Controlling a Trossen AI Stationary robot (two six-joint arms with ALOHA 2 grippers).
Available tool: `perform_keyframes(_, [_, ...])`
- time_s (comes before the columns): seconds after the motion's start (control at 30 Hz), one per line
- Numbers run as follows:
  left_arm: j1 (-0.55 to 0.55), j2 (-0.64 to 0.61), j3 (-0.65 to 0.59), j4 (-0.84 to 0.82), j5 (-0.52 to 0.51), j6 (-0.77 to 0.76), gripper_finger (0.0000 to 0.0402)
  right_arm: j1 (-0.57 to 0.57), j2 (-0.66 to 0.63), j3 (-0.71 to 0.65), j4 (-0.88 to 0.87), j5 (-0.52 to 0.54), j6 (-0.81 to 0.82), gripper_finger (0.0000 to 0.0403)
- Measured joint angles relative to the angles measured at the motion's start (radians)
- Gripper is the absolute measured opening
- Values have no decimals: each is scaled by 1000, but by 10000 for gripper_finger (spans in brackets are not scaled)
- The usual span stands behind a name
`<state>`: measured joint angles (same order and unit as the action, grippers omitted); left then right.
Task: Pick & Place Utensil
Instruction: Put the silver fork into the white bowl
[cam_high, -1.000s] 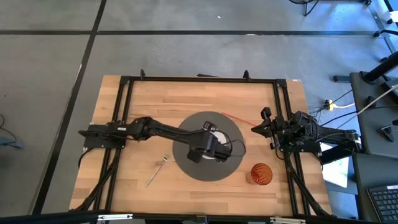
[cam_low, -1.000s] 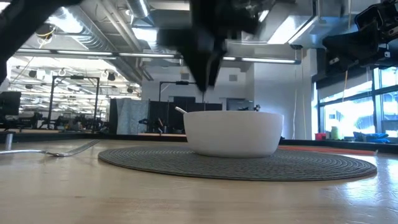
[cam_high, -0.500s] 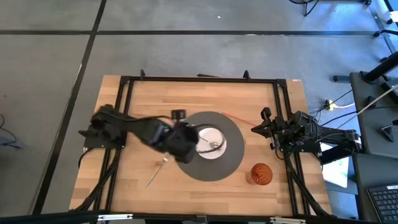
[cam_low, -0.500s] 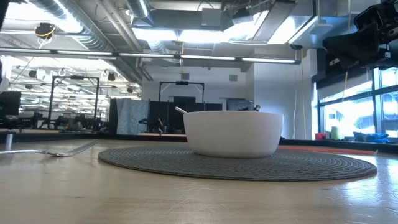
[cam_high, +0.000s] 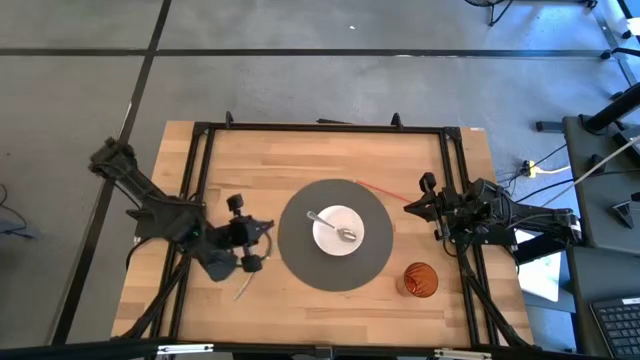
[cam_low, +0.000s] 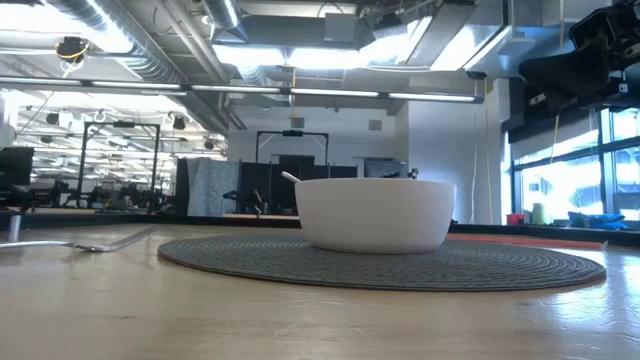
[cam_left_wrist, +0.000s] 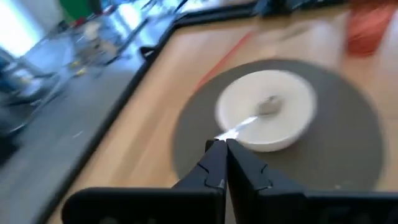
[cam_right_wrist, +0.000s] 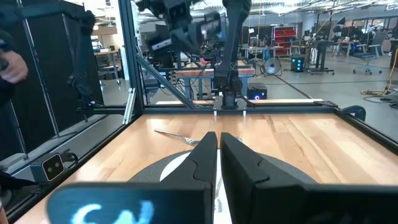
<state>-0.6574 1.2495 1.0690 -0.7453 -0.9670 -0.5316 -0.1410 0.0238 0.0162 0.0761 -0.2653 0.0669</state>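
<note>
wooden table (cam_high: 400, 160) holds a round mat (cam_high: 372, 262) with a white bowl (cam_high: 330, 242) containing a spoon (cam_high: 336, 227); left of it the left gripper (cam_high: 262, 243) sits pressed together, empty, above a fork (cam_high: 243, 289); the right gripper (cam_right_wrist: 217, 144) rests pressed together right of it

**What else is on and around the tabletop**

The wooden tabletop (cam_high: 250, 165) has a black metal frame (cam_high: 320, 128) around its edge. A round grey mat (cam_high: 300, 255) lies in the middle of it. An orange cup (cam_high: 420, 280) stands just beside the mat, near the front right corner. A thin red stick (cam_high: 385, 191) lies flat on the wood and touches the far right side of the mat. The floor (cam_high: 300, 80) around is grey with dark lines. A keyboard (cam_high: 618, 325) shows on the right. Behind the tabletop is a big room with bright ceiling lights (cam_low: 330, 55) and a window (cam_low: 560, 185).
</note>
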Motion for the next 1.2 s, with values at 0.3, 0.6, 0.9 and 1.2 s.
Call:
perform_keyframes(0.3, [2,-209,-504,737,153,265,2,0,0,0,0,1,0,23])
perform_keyframes(0.6, [59,-559,-626,849,177,534,2,0,0,0,-1,0,0,23])
perform_keyframes(0.9, [103,-819,-859,1091,262,471,1,0,0,0,-1,2,-19,23])
perform_keyframes(1.2, [154,-806,-995,1143,469,360,1,0,0,0,0,3,-19,23])
